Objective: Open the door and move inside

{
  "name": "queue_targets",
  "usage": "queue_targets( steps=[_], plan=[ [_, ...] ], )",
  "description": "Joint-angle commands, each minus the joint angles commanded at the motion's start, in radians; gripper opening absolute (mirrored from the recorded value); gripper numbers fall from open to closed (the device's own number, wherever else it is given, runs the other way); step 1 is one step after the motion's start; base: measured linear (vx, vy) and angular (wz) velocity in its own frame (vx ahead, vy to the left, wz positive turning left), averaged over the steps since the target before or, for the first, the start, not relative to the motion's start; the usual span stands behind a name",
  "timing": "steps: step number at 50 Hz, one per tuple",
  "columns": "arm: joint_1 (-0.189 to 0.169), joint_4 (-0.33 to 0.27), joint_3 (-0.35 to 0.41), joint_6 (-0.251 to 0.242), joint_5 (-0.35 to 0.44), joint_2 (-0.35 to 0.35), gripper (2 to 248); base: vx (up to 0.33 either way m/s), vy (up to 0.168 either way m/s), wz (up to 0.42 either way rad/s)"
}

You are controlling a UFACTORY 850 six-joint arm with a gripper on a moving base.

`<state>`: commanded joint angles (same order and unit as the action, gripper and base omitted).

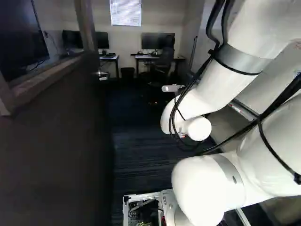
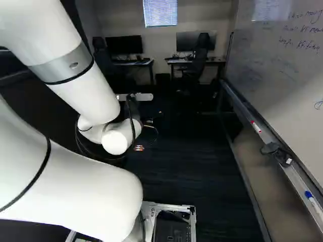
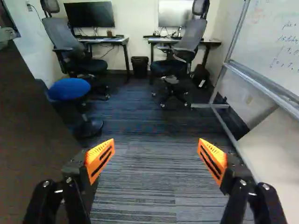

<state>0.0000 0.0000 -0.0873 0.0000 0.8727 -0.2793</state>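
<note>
The dark door [image 1: 51, 141] fills the left side of the left base view, standing open with a window in its upper part. Its metal handle [image 1: 101, 75] shows near the far edge. My gripper [image 2: 151, 120] is mostly hidden behind the wrist in the right base view. In the wrist view the gripper [image 3: 156, 158] is wide open, nothing between its fingers; carpet lies beyond them. The door [image 3: 32, 126] runs along one side of the gripper there, apart from the orange pads.
Along the right stands a whiteboard [image 2: 287, 65] with a marker tray and metal frame. A blue stool [image 3: 70, 89] is near the door. Farther ahead are two desks with monitors, office chairs [image 3: 180, 49] and a bin [image 3: 139, 66]. Carpeted floor [image 3: 149, 121] runs between door and whiteboard.
</note>
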Motion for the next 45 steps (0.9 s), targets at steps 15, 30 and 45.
queue_targets(
  steps=[15, 30, 45],
  plan=[
    [0.000, 0.000, 0.000, 0.000, 0.000, 0.000, 247, 0.170, 0.002, -0.001],
    [0.000, 0.000, 0.000, 0.000, 0.000, 0.000, 247, 0.176, 0.003, -0.008],
    [0.000, 0.000, 0.000, 0.000, 0.000, 0.000, 247, 0.171, -0.002, -0.005]
  ],
)
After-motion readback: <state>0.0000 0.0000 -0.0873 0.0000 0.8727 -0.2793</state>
